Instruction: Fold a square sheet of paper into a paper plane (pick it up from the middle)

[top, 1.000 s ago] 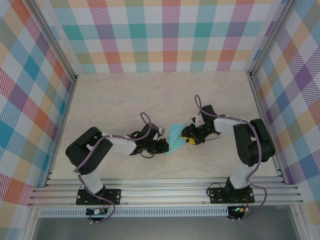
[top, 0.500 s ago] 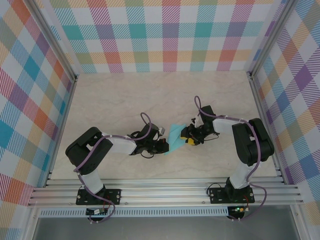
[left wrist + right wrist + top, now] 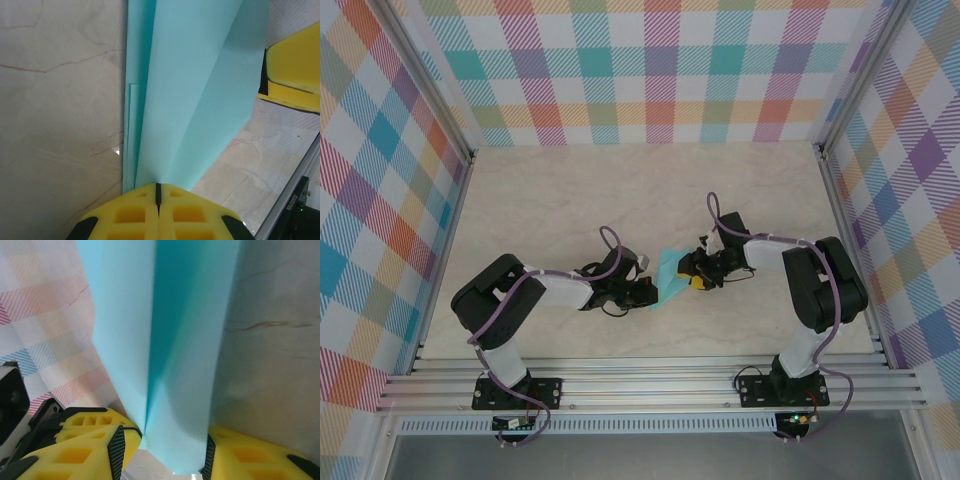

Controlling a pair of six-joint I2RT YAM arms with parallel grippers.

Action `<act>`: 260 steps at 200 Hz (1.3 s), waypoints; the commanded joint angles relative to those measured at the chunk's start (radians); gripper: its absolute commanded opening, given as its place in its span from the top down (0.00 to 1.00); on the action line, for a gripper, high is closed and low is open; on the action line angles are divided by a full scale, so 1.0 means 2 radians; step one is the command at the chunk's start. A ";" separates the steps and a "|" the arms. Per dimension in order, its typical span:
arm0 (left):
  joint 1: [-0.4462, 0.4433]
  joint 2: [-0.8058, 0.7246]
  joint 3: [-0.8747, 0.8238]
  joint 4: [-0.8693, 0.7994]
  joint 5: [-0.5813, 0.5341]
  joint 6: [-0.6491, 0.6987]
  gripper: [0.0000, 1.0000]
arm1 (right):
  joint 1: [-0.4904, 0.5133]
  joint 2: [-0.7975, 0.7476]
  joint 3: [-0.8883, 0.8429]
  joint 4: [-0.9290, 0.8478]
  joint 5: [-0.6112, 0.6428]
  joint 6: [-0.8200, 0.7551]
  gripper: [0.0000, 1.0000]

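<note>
A: Top external view first: where is the paper (image 3: 669,271)?

B: Right at the tips of the left gripper (image 3: 649,293). It stretches away from it past the right gripper (image 3: 689,274), which sits at the paper's right side, short of its far end.

A: And the jaws?

B: In the left wrist view the left gripper's 2 yellow pads (image 3: 132,215) are pressed together, clenched on the paper's near end. In the right wrist view the other pair stands parted, 1 pad (image 3: 85,445) on each side of the paper. They seem to bracket it rather than pinch it flat.

A: How far along is the job?

B: About midway, I judge. The paper is already folded lengthwise into several layers with a crease down the middle. Wings and a clear nose look like what is left.

A: Which way does it point?

B: Its long axis runs straight out from the left gripper, up and to the right in the top view. Which end is the nose, I cannot tell.
</note>
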 commanded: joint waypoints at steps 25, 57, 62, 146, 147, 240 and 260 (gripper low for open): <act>-0.005 -0.002 -0.013 -0.014 0.011 -0.020 1.00 | 0.004 -0.003 -0.008 0.031 -0.026 0.007 0.54; -0.005 -0.004 -0.014 -0.005 0.017 -0.026 1.00 | 0.004 0.003 -0.002 0.033 -0.024 0.007 0.54; -0.005 -0.004 -0.014 -0.003 0.017 -0.028 1.00 | 0.005 0.005 -0.001 0.035 -0.025 0.007 0.55; -0.004 -0.002 -0.025 0.044 0.026 -0.061 1.00 | 0.019 0.030 0.013 0.053 -0.027 -0.002 0.58; -0.004 -0.002 -0.026 0.044 0.027 -0.061 0.99 | 0.020 0.030 0.013 0.053 -0.027 -0.002 0.59; -0.005 -0.004 -0.038 0.066 0.030 -0.072 0.99 | 0.030 0.040 0.022 0.075 -0.019 0.000 0.74; -0.005 -0.008 -0.039 0.067 0.028 -0.072 0.98 | 0.034 0.043 0.024 0.078 -0.020 -0.004 0.76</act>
